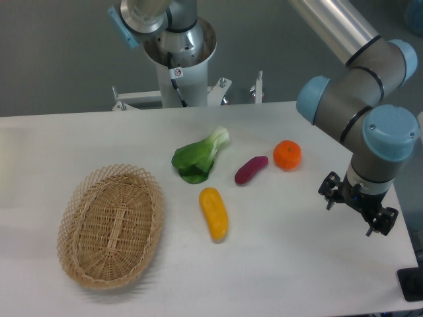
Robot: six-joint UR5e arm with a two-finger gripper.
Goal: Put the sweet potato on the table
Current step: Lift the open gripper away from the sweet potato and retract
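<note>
Gripper (357, 210) status: positioned over the right edge of the table (277, 264), well to the right of the sweet potato (251, 170) and nearer the camera. Its two fingers appear spread with nothing between them, though from this angle the exact width of the opening is hard to judge. No object is held.

Sweet potato location: lying flat on the table surface, taken here as the reference landmark. The orange fruit (287, 154) sits just to its right, close but apparently not touching. The leafy green vegetable (198, 158) lies near its left side. The yellow vegetable (214, 213) lies in front of it and slightly left. The wicker basket (110, 226) is well apart to the left and shows nothing inside.

Assessment: the sweet potato rests on the table with the gripper clear of it, so the task condition appears to be met.

Hazards from this state:
- Any arm travel leftward at low height could sweep the orange fruit, which is round and likely to roll; it could then knock the sweet potato out of position.
- A re-approach to the sweet potato risks finger contact with the orange fruit, given the narrow gap between them.
- A tapered, smooth tuber could roll if nudged.
</note>
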